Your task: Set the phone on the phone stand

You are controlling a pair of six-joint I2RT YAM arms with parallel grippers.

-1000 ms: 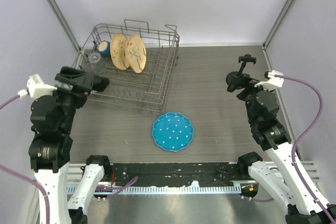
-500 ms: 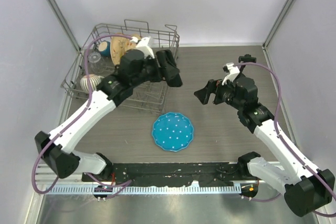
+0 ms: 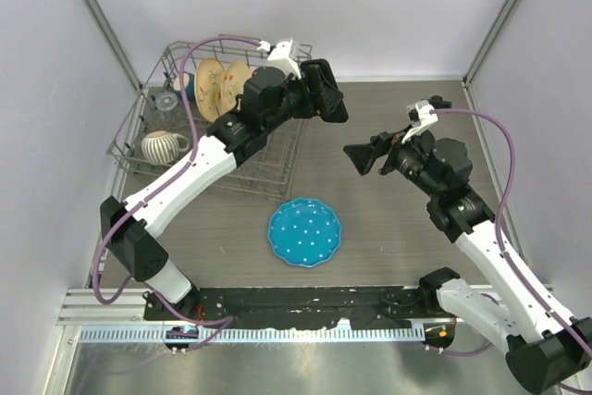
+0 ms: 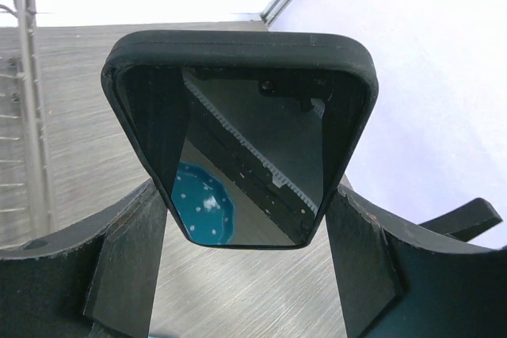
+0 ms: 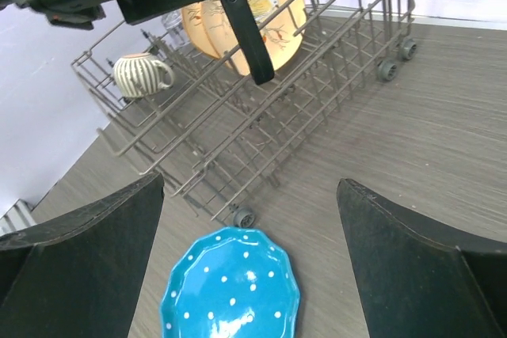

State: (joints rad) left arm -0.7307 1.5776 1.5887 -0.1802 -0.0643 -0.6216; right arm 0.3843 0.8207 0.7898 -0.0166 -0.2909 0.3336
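Dish rack (image 3: 268, 173) is sitting at the left of the table (image 3: 398, 247), carrying a striped mug (image 3: 162, 147) and two yellow-orange plates (image 3: 225, 88) standing on edge.

Left arm is reaching from its near-left base up across the rack. Left gripper (image 4: 245, 195) is pinching the phone (image 4: 238, 140) by its two long edges, one finger (image 4: 131, 263) pressing on each side. Most of the phone is sticking out beyond the fingertips. Its glossy face is reflecting the blue dotted plate (image 3: 304, 231).

In the top view the phone is hanging in the air just past the rack's far right corner, not touching the table. The right wrist view is showing it edge-on and tilted, in front of the plates in the rack.

Blue dotted plate is lying flat on the table, near the rack's near right corner but apart from it.

Right gripper (image 3: 363, 156) is hovering to the right of the phone and apart from it, pointing left toward the rack. Its jaws are spread wide, with nothing between them. Its wrist camera is looking down on the blue plate and the rack.
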